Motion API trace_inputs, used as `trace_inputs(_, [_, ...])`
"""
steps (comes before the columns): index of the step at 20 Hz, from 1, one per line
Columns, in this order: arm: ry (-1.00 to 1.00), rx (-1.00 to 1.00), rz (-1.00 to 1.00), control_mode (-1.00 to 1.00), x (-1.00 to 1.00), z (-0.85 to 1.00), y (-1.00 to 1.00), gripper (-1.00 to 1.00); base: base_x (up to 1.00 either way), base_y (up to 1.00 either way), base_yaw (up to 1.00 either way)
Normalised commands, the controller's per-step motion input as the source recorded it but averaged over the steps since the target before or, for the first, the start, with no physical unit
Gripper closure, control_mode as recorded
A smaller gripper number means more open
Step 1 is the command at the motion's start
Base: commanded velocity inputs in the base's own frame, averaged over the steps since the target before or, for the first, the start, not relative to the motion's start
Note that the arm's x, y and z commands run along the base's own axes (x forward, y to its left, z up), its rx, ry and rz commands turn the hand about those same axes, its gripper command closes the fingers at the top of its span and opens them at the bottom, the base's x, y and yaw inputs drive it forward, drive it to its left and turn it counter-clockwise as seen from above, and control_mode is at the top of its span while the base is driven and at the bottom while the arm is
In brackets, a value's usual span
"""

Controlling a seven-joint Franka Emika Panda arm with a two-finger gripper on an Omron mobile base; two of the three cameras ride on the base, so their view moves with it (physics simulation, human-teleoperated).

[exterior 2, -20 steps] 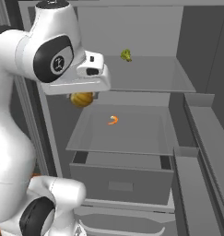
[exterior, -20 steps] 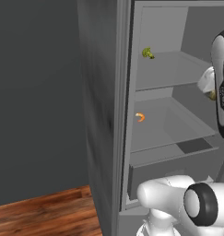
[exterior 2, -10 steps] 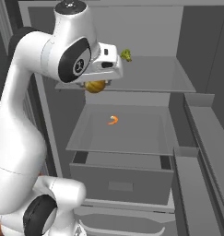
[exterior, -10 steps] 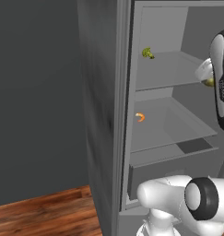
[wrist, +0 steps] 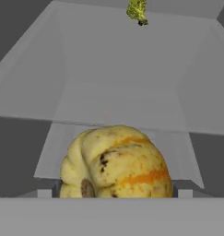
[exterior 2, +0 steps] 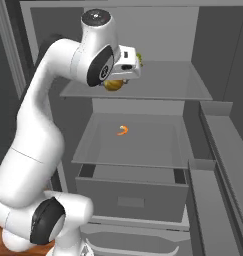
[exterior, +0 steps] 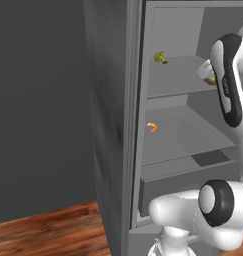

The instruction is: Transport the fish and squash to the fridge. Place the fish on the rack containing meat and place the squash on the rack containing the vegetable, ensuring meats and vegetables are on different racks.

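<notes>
You have the squash (wrist: 115, 163) clamped in the gripper (exterior 2: 115, 84), jaws spread wide around it; in the hand view it sits at 6 o'clock, with a finger tip showing on either side of it. In the right base view the squash shows as a yellow lump just under the hand, at the front edge of the upper shelf (exterior 2: 163, 85) of the open fridge (exterior 2: 218, 145). On that shelf, the broccoli (wrist: 137, 10) sits far back, at 12 o'clock from the squash in the hand view, with bare shelf between them. One shelf down, the orange shrimp (exterior 2: 123, 131) lies alone near the middle, at about 6 o'clock from the hand in the right base view. Below that is a closed drawer (exterior 2: 130, 192). The door's rails (exterior 2: 220, 165) stand at 3 o'clock, apart from the arm.
</notes>
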Motion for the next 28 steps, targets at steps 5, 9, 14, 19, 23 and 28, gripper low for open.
trace_inputs(5, [0.04, 0.02, 0.02, -1.0, 0.87, -0.02, -0.06, 1.0, 0.0, 0.0, 0.0])
trace_inputs(9, [0.0, 0.0, 0.03, -1.0, 0.85, -0.1, 0.0, 1.0, 0.0, 0.0, 0.0])
trace_inputs(14, [0.0, 0.0, 0.04, -1.0, 0.63, -0.15, -0.03, 1.0, 0.0, 0.0, 0.0])
trace_inputs(19, [0.0, 0.0, 0.04, -1.0, 0.47, -0.2, -0.02, 1.0, 0.0, 0.0, 0.0])
trace_inputs(23, [0.0, 0.0, 0.03, -1.0, 0.39, -0.21, -0.01, 1.0, 0.0, 0.0, 0.0])
trace_inputs(28, [0.0, 0.0, 0.01, -1.0, 0.12, -0.2, -0.01, 1.0, 0.0, 0.0, 0.0])
